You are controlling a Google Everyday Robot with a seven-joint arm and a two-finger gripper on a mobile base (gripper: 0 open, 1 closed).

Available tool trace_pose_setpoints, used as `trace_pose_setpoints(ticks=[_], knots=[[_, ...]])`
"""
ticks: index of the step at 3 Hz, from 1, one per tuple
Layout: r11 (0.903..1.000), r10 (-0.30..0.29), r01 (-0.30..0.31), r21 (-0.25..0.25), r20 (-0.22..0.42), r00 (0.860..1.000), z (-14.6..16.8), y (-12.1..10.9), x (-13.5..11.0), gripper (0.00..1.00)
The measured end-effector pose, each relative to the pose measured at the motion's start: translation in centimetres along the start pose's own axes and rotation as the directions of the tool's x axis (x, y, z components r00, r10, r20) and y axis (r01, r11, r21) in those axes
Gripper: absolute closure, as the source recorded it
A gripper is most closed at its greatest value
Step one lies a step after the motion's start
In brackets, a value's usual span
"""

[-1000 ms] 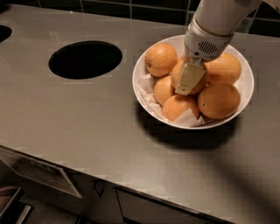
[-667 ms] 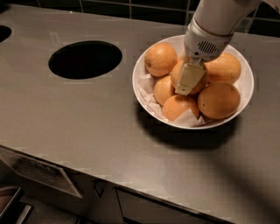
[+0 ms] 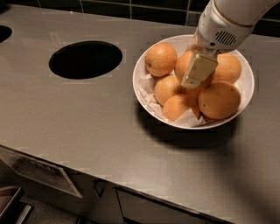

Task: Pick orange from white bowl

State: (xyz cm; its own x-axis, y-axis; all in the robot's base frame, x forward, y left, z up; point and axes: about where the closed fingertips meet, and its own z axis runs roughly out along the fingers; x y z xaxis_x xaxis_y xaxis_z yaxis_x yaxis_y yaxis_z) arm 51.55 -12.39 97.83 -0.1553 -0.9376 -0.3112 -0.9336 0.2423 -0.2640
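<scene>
The white bowl stands on the grey counter at the right, lined with crumpled white paper and holding several oranges. My gripper reaches down from the upper right into the middle of the pile. It sits against a central orange, which it mostly hides. Other oranges lie around it: one at the far left with a small stem mark, one at the right and one at the front. The white arm covers the bowl's back rim.
A dark round hole is cut in the counter left of the bowl, and part of another shows at the left edge. Dark tiles run along the back. The counter's front edge has cabinet fronts below it.
My gripper has shifted slightly up and to the right within the bowl. The central orange has moved with it; the other oranges and the bowl look unmoved.
</scene>
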Motion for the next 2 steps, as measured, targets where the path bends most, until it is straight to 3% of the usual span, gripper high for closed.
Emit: trace_pose_setpoints(ticks=[2], knots=[[0.9953,-0.063,0.056,0.079,0.087,0.994,-4.5,0.7,-1.6,1.0]])
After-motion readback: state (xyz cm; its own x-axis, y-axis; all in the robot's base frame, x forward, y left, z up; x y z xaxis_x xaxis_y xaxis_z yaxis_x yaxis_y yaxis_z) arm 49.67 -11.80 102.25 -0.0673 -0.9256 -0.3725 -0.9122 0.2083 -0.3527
